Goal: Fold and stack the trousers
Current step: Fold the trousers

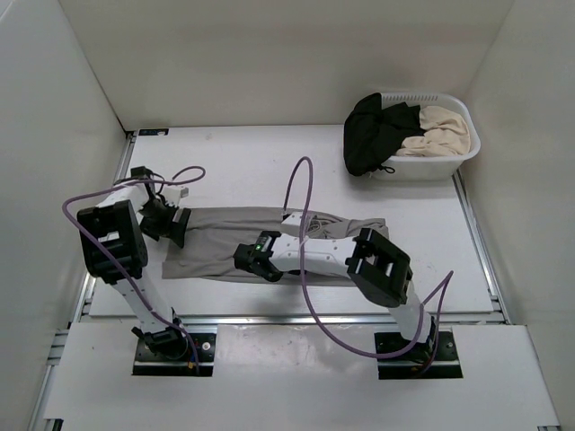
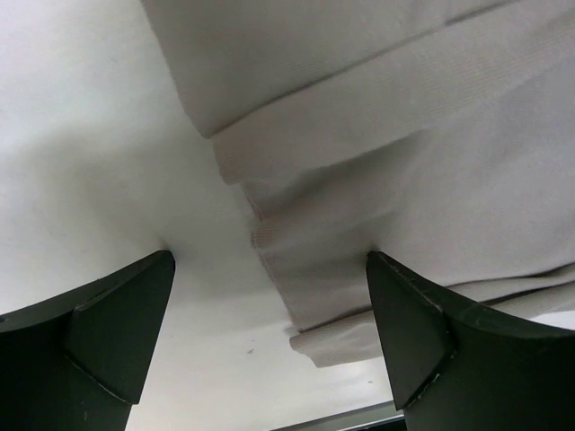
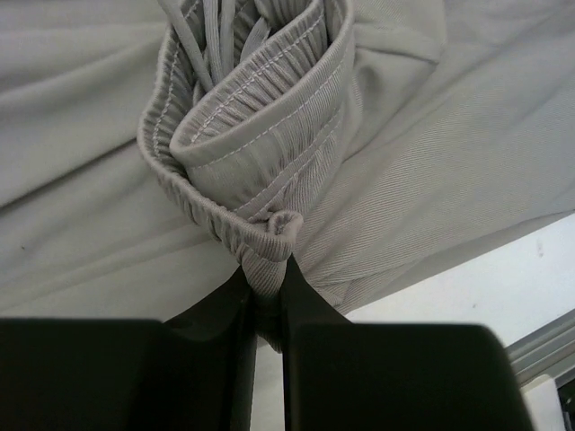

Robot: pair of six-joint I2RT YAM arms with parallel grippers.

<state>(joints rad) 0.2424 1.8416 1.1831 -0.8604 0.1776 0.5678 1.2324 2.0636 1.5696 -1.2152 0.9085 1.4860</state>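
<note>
The table (image 1: 269, 162) carries the grey trousers (image 1: 220, 238) across its near half, the right gripper (image 3: 267, 285) is pinched tight on a bunched fold of their waistband (image 3: 243, 135), and the left gripper (image 2: 269, 260) hangs fully spread and empty over their left edge.

Soft matt grey cloth trousers (image 3: 269, 135); smooth matt black plastic fingers (image 2: 108, 332).

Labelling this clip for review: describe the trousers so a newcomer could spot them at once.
On the white table, across its near middle, lie the trousers, spread out, their elastic waistband pinched by the right gripper. They are mid-grey and outside the laundry basket in the far right corner, unlike the black garment and beige garment heaped in it.
</note>
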